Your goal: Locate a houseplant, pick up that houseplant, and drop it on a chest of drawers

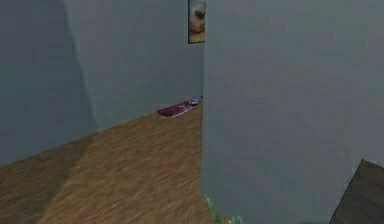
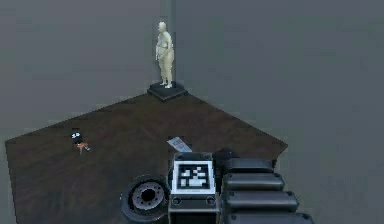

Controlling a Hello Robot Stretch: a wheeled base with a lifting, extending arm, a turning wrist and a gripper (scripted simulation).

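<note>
At the arm side view's bottom edge the arm's dark ribbed bar [image 2: 252, 192] ends in a white square with black marks [image 2: 195, 178]. Left of it sits the gripper's [image 2: 147, 198] dark round body. Its far end cannot be made out, so I cannot tell whether it holds anything. A few green leaf-like bits [image 1: 216, 210] peek out at the foot of a grey wall at the forward view's bottom edge; too little shows to name them. A dark brown flat surface [image 2: 120, 130] spreads out beyond the gripper.
On the dark surface stand a pale statue [image 2: 165, 55] on a dark base, a small black thing [image 2: 77, 139] and a grey card [image 2: 179, 145]. A grey wall [image 1: 290, 100] stands close ahead. Wooden floor [image 1: 120, 165] runs left to a reddish flat thing [image 1: 175, 110]. A picture [image 1: 197, 20] hangs above.
</note>
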